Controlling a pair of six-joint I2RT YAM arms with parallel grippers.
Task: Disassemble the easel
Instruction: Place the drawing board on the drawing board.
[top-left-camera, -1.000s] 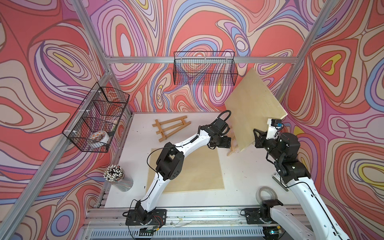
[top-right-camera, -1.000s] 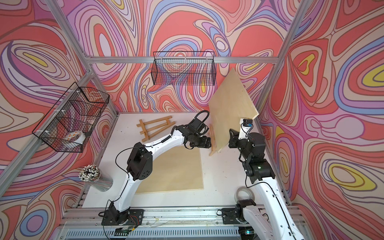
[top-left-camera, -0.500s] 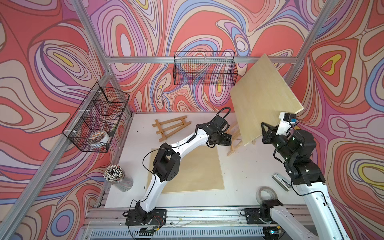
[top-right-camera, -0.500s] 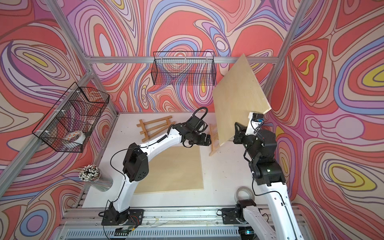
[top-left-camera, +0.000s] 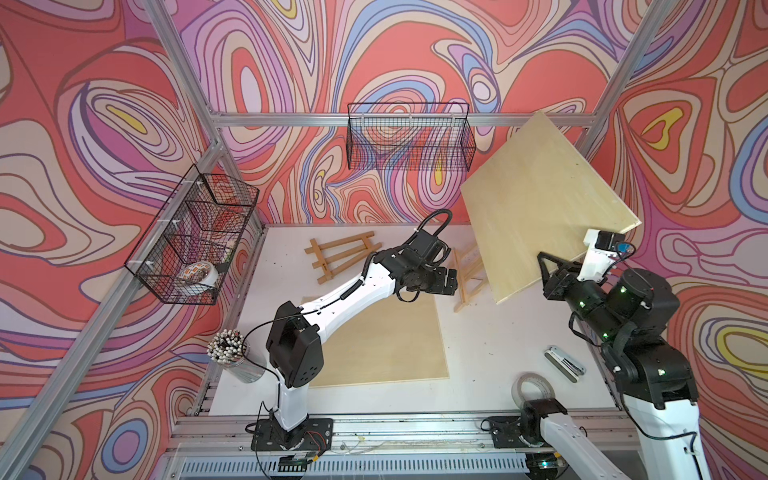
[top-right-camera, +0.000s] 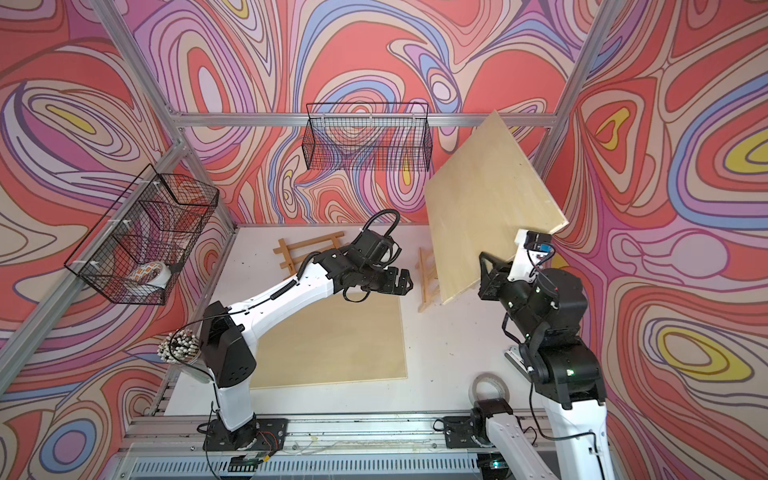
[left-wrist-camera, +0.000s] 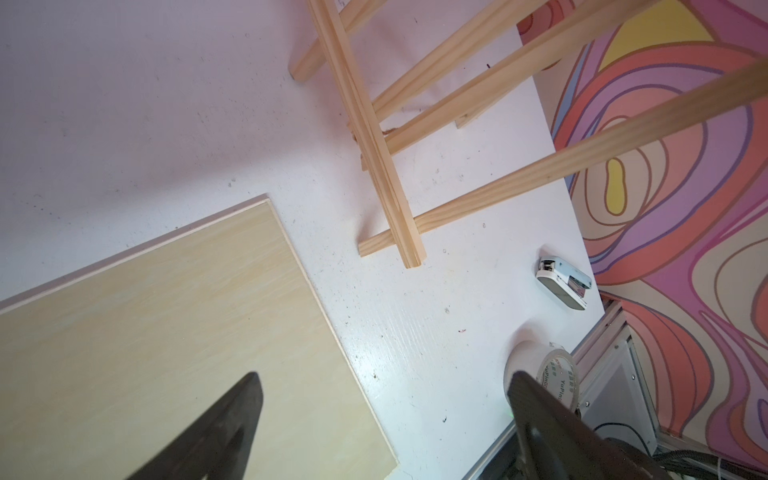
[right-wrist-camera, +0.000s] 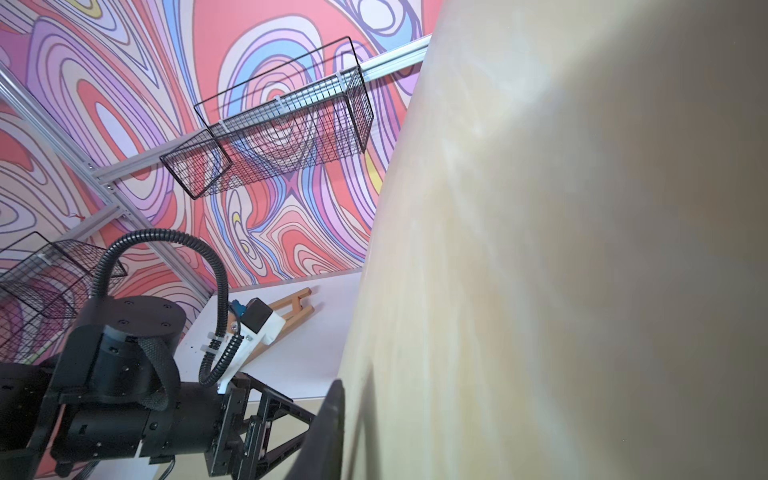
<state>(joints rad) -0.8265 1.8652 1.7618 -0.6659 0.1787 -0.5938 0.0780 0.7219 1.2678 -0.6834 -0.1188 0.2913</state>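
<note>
A light wooden easel stands upright on the white table, its legs and crossbar filling the left wrist view. My left gripper hovers just beside it, open and empty. A large pale wooden board hangs tilted in the air, above and to the right of the easel. My right gripper is shut on its lower edge; one finger lies against the board's face, the other is hidden behind it.
A darker folded easel lies flat at the back. A second board lies flat mid-table. A stapler and tape roll sit front right, a pencil cup front left. Wire baskets hang on the walls.
My right arm has lifted the board up and to the right, off the standing easel. The left gripper has opened wider beside the easel.
</note>
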